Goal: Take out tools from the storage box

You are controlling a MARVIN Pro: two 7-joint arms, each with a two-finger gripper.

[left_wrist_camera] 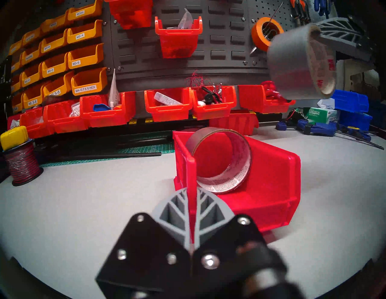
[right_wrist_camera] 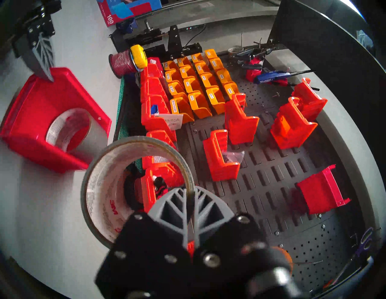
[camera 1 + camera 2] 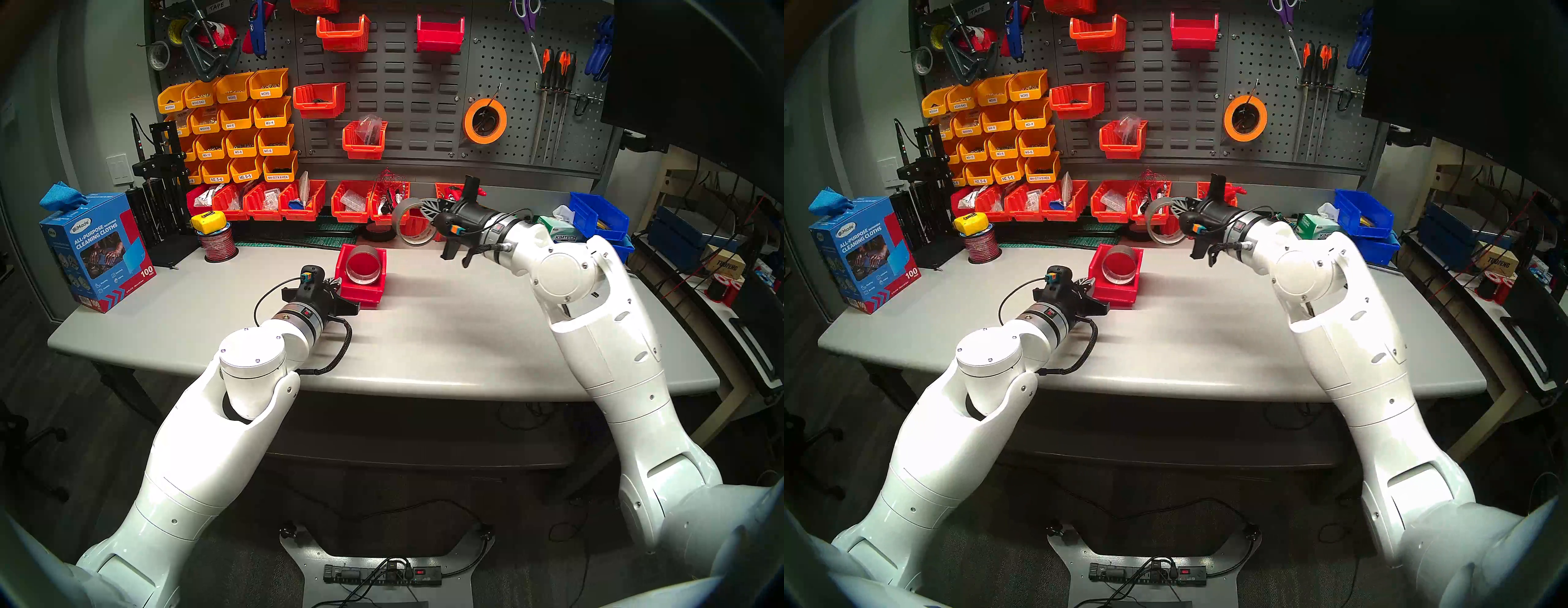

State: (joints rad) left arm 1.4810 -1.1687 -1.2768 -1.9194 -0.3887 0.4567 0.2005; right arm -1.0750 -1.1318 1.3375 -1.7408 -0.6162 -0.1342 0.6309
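I see left end effector (image 1: 191, 205) clamped on box (image 1: 271, 173) wall, box on table (image 3: 445, 331) | right end effector (image 2: 191, 200) pinching one roll (image 2: 100, 188) aloft | second roll (image 1: 221, 160) upright in box

On our table (image 3: 424, 339) the storage box (image 3: 360, 293) sits centre-left with one tape roll (image 3: 366, 265) in it; our right gripper (image 3: 437, 212) holds the second roll (image 3: 413, 220) aloft, behind and rightward
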